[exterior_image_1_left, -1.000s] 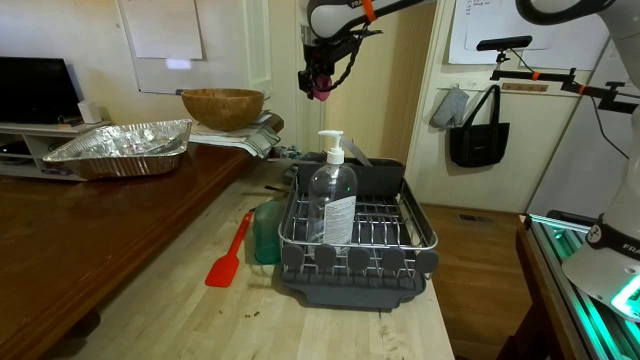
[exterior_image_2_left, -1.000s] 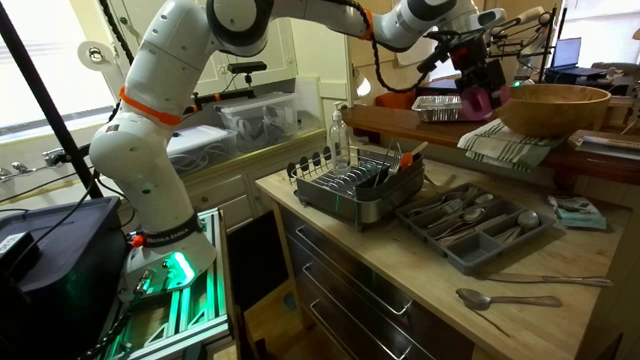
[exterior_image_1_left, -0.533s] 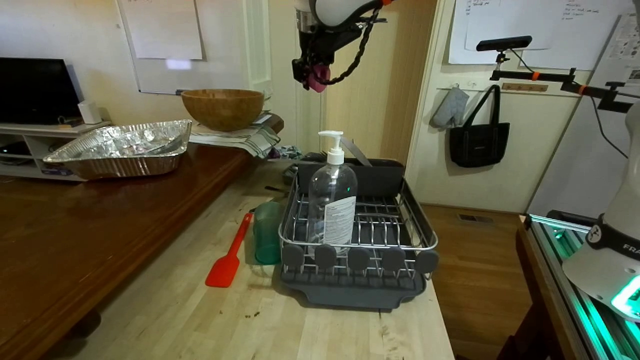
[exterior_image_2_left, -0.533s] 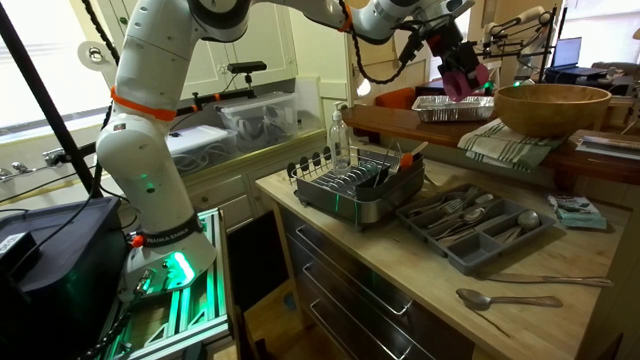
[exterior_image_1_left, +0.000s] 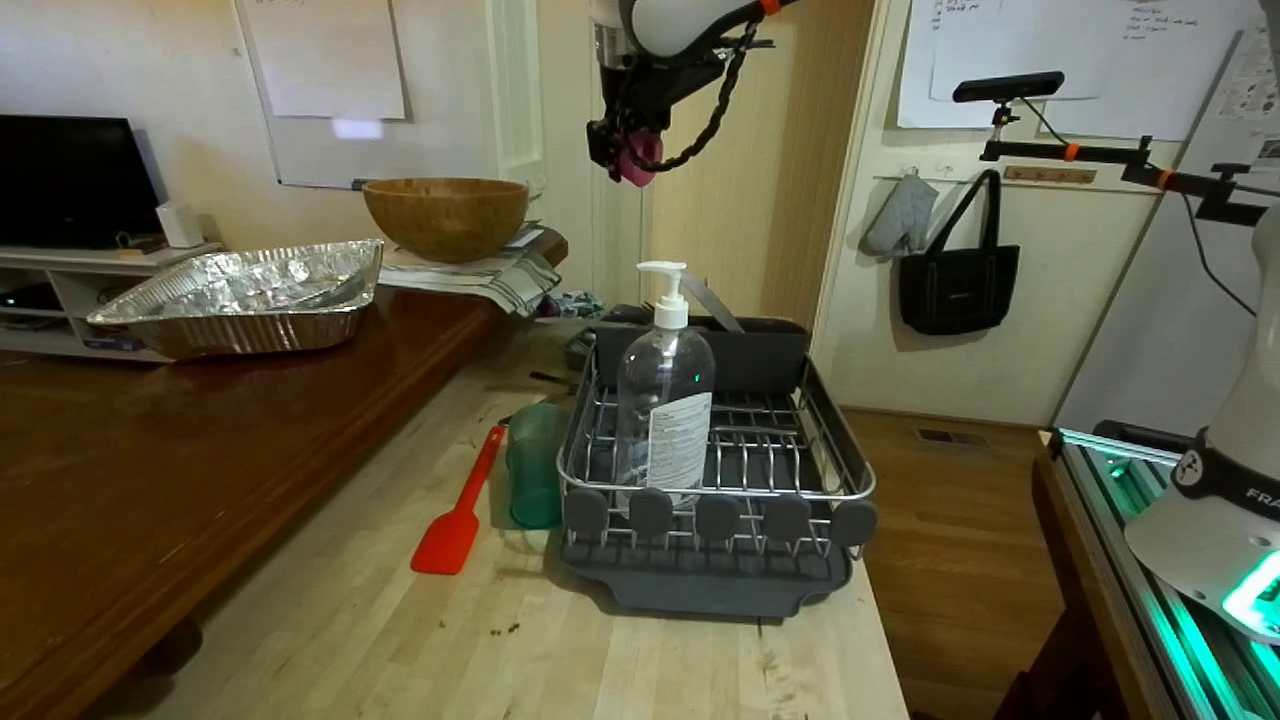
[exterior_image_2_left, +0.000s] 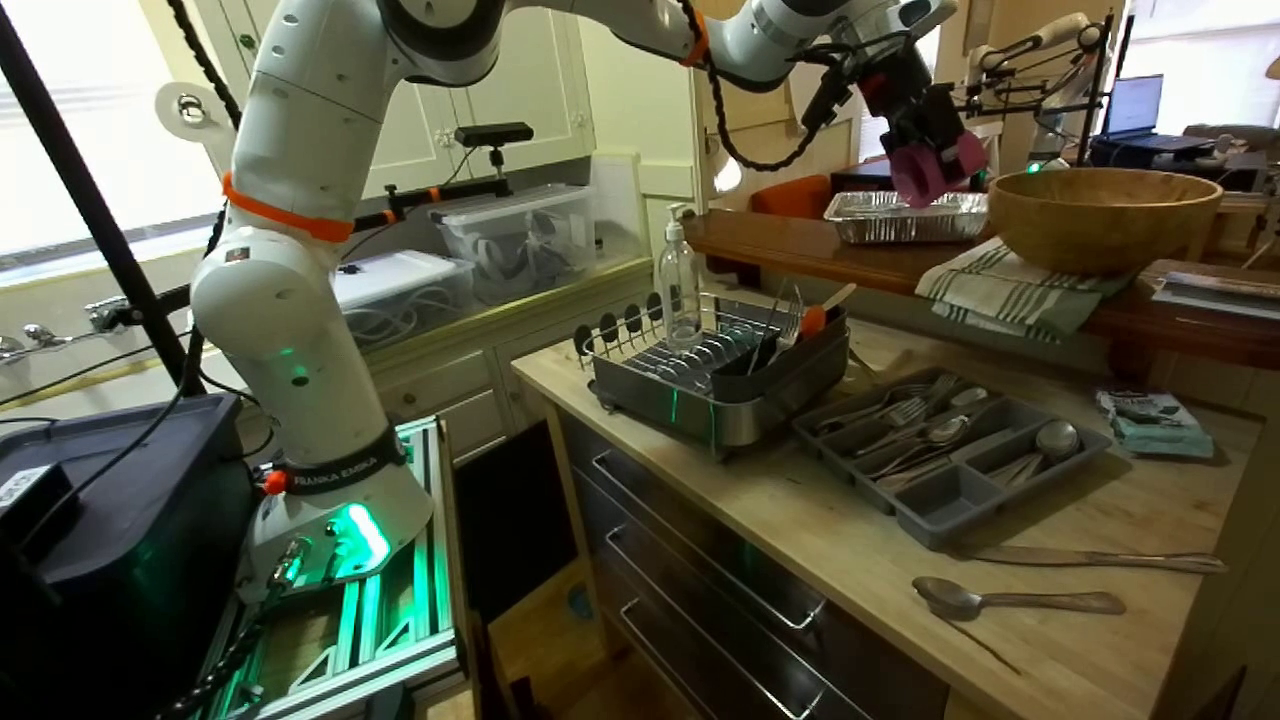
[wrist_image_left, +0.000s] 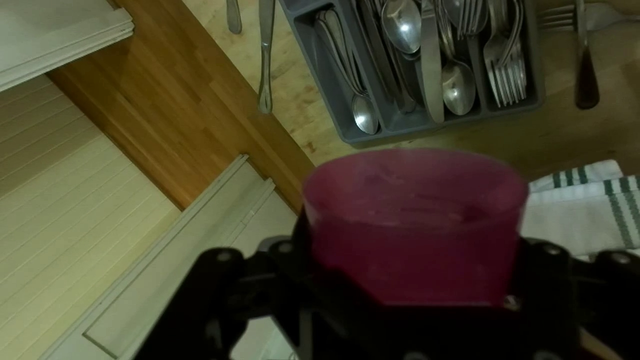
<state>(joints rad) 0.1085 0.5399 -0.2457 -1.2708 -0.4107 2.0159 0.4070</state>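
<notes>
Pincer (wrist_image_left: 412, 250) clamped across the pink cup (wrist_image_left: 415, 270), I hold it in midair, well above the counter (exterior_image_2_left: 1090, 660). If the smooth wall gives under the squeeze, it could slip and drop; swinging sideways might strike the wooden bowl (exterior_image_2_left: 1105, 225) near the edge of the raised counter (exterior_image_2_left: 790, 243).

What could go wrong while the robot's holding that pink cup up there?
The see-through pink plastic cup is up in the air, pinched between black fingers; if they slip, it might fall. In an exterior view it looks close to the round brown wooden bowl, so it could bump that, though depth is hard to judge. And if the white robot arm swings low, it might tip the tall clear pump bottle.
</notes>
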